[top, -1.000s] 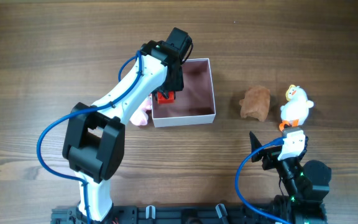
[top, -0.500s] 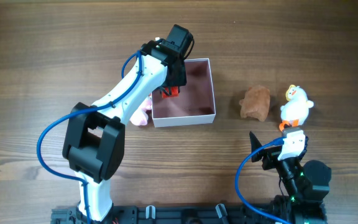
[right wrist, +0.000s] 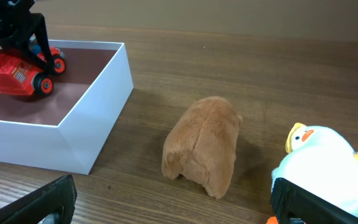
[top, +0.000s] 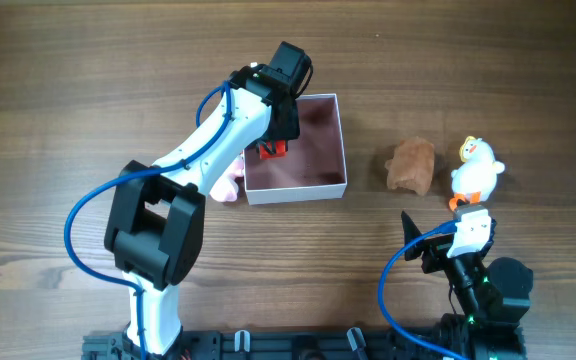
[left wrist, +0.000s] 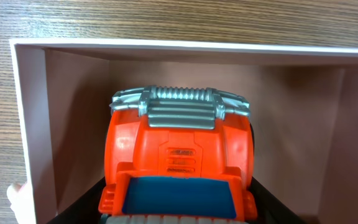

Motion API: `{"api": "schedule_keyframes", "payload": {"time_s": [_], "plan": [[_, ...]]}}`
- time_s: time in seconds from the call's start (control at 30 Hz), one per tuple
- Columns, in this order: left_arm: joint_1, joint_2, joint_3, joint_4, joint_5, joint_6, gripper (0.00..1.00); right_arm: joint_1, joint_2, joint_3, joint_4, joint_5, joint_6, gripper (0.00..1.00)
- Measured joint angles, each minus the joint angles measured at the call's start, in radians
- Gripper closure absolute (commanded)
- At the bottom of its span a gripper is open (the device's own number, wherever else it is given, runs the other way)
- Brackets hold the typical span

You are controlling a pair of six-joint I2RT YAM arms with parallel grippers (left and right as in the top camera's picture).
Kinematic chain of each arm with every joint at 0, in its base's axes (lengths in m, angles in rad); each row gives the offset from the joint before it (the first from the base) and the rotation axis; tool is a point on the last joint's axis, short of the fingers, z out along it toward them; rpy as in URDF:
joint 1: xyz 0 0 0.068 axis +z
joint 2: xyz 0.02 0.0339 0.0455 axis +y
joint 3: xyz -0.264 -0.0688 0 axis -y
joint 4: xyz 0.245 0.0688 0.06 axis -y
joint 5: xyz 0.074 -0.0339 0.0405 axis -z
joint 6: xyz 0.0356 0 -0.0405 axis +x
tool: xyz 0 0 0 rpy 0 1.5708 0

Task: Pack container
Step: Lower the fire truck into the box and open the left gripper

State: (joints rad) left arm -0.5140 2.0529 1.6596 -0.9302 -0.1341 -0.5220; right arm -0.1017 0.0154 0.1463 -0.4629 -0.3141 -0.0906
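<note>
Over the last second my left tool (top: 270, 143) has carried the truck (left wrist: 179, 155) a little further up and right in the overhead view, off the box's (top: 296, 190) left wall and deeper over the pink floor. For the last half of that second it has hardly moved at all. The tool is closed on the truck, with dark fingers on both flanks in the left wrist view. From the right wrist view the wheels sit low in the box's far left corner, though I cannot tell if they touch the floor. The box sits just above centre of the overhead frame. I read the pause as the carry being done, so letting go should come next, and the truck looks low enough to drop without bouncing out. My right tool (right wrist: 173, 198) is spread wide and empty at the lower right. It faces the brown plush (top: 411, 165) and the white bird (top: 476, 168), both on the bench (top: 88, 80) right of the box. A pink toy (top: 230, 186) lies against the box's left wall, outside. So three toys appear left to pack.
</note>
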Motion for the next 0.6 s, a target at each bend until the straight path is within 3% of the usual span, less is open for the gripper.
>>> {"api": "schedule_keyframes", "payload": {"time_s": [0.1,0.17,0.23,0.6], "plan": [[0.0,0.002,0.0,0.001,-0.016,0.0,0.64,0.0,0.0,0.0,0.0,0.0,0.0,0.0],[0.0,0.003,0.0,0.005,-0.023,0.0,0.48,0.0,0.0,0.0,0.0,0.0,0.0,0.0],[0.0,0.003,0.0,0.013,-0.027,0.0,0.39,0.0,0.0,0.0,0.0,0.0,0.0,0.0],[0.0,0.003,0.0,0.023,-0.03,-0.005,0.36,0.0,0.0,0.0,0.0,0.0,0.0,0.01]]}}
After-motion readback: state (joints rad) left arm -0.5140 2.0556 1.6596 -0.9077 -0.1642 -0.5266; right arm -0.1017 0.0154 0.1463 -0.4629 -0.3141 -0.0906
